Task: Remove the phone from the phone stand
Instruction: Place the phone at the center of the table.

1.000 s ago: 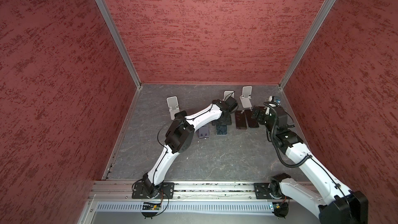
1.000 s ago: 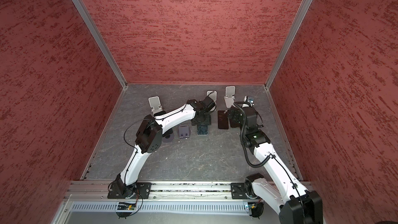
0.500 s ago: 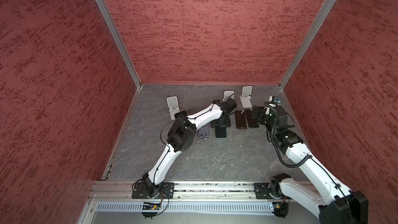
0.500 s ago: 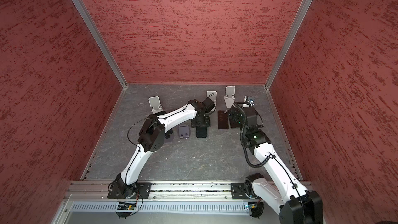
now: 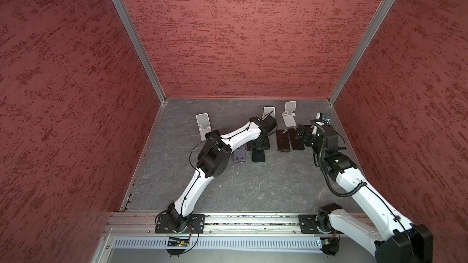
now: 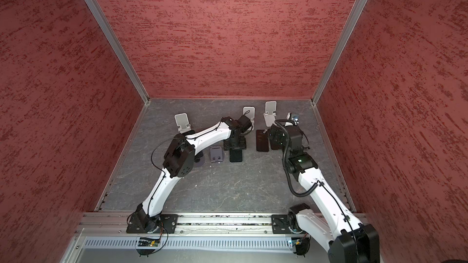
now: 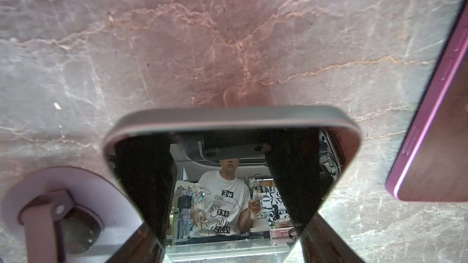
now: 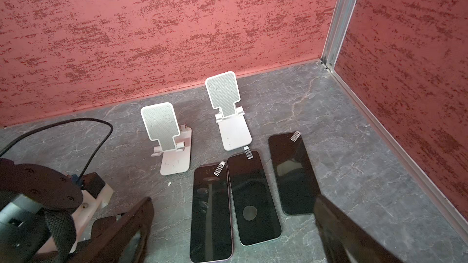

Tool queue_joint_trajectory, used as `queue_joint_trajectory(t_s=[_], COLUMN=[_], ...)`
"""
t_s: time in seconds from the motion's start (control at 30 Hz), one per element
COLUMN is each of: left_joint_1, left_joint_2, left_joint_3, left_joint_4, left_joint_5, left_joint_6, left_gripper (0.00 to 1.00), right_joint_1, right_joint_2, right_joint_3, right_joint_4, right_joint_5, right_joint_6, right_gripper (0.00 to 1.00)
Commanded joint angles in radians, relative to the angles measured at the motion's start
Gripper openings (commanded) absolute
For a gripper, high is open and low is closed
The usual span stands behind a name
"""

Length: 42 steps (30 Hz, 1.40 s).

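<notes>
Left gripper (image 7: 222, 145) clamps the dark phone (image 5: 258, 156), a finger on each long edge; phone sits low near the middle of the tabletop (image 5: 228, 185), just in front of a white stand (image 5: 269, 111), off it. Right gripper (image 8: 233, 199) has fingers wide apart, holding nothing, over three flat phones (image 8: 293, 173) near the far right corner.

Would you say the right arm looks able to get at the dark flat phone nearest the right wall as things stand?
Probably yes: the open right gripper hangs close over that dark flat phone, nothing lies on it, and the left gripper, holding another black phone, is well clear.
</notes>
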Motion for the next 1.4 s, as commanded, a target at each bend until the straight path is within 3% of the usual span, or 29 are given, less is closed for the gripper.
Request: queue_joint_trajectory(t_s=[0.0, 1.37], left_joint_1=[0.006, 0.026], left_joint_2=[0.024, 0.052], left_joint_3=[0.011, -0.065], left_joint_4=[-0.009, 0.056], left_joint_5=[0.002, 0.099], left_joint_6=[-0.01, -0.004], left_gripper=[0.66, 0.69], right_joint_1=[-0.007, -0.008], right_joint_2=[-0.003, -0.001], right_joint_3=[-0.015, -0.03], right_joint_4=[0.035, 0.052], right_joint_5=[0.014, 0.01], right_joint_6=[-0.004, -0.001], right_gripper=[0.99, 0.99])
